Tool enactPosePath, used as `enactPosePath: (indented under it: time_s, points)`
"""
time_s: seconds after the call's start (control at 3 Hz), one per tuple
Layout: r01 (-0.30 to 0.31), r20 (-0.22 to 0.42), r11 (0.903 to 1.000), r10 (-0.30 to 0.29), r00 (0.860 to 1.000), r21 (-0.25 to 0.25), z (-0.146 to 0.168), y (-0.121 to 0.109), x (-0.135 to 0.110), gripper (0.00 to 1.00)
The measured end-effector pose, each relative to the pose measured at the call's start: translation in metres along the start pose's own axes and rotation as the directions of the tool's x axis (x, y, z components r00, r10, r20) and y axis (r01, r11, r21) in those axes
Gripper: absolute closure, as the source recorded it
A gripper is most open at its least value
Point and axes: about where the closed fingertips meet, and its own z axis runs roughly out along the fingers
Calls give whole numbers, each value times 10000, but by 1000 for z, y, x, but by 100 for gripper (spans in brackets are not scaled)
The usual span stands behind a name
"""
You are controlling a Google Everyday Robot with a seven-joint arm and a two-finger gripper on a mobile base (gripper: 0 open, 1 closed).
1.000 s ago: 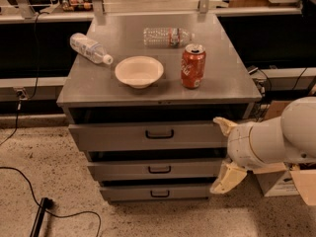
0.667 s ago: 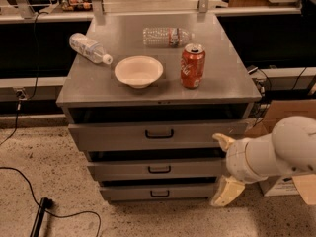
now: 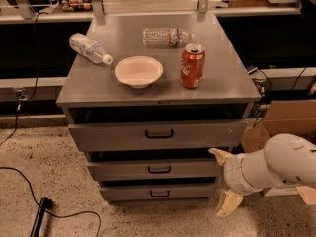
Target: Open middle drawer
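Note:
The middle drawer [image 3: 153,169] is a gray metal front with a small black pull handle [image 3: 159,170], second of three in the gray cabinet. It looks shut or nearly so. My gripper [image 3: 223,181] is at the cabinet's lower right, level with the middle drawer's right end. Its two cream fingers are spread apart, one fingertip [image 3: 217,153] up by the drawer's right corner and the other low near the floor. It holds nothing.
On the cabinet top [image 3: 89,85] are a white bowl [image 3: 138,71], a red soda can [image 3: 192,66] and two lying plastic bottles [image 3: 90,48] [image 3: 167,36]. The top drawer [image 3: 158,133] has a wider handle, the bottom drawer [image 3: 159,193] is narrowest. A cardboard box [image 3: 286,120] stands right. A black cable [image 3: 44,206] lies on the floor left.
My gripper and arm have moved down and a little to the left, from beside the top drawer to level with the middle drawer. The drawers have not moved.

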Motion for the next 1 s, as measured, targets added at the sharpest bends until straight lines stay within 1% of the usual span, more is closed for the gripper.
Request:
enactPosePath:
  time_s: [0.33,0.67,1.0]
  points:
    - [6,-362,9992,-20,9993,-396,14,-2,5,0]
    - [-211,-724,9979,166,9972,-614,48,-10,38,0]
    - [-508,-188,9966,496,9986,-649,82,-13,65,0]
